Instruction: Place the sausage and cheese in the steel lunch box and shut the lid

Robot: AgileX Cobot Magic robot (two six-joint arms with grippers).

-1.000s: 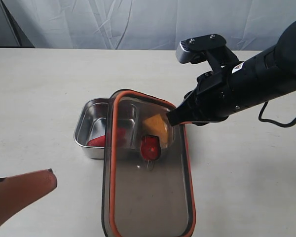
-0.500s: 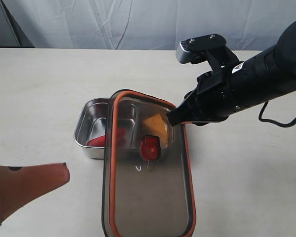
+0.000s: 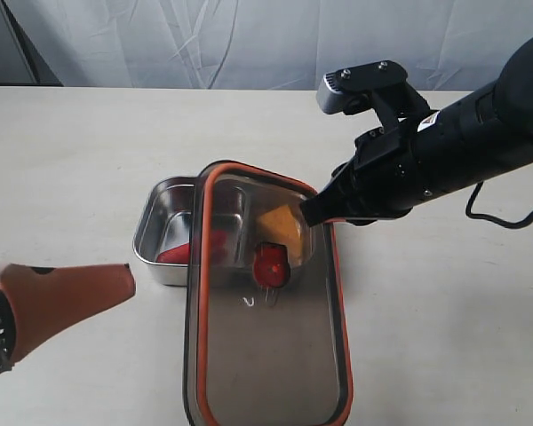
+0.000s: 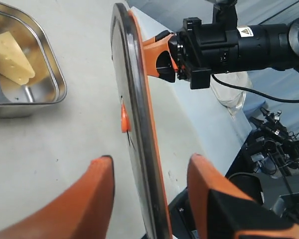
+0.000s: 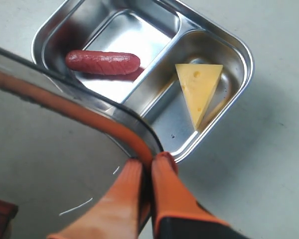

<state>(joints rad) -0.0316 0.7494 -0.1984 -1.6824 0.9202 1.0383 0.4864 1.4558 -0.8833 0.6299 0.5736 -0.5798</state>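
Note:
The steel lunch box (image 3: 153, 232) stands on the table, with the sausage (image 5: 102, 62) in one compartment and the cheese (image 5: 198, 84) in the other. My right gripper (image 3: 313, 213) is shut on the rim of the lid (image 3: 266, 346) and holds it tilted above the box, orange seal facing the exterior camera and valve tab on the far side. In the right wrist view its fingers (image 5: 164, 184) pinch the lid's corner. My left gripper (image 4: 149, 167) is open, one finger on each side of the lid's edge (image 4: 134, 114), apart from it. The exterior view shows it at the lower left (image 3: 115, 284).
A white cloth hangs behind the table's far edge. A black cable (image 3: 506, 220) loops beside the right arm. The left wrist view shows dark equipment (image 4: 274, 144) beyond the table edge.
My left gripper has moved right and a little up toward the lid's left edge. The lid, the box and my right gripper have not moved.

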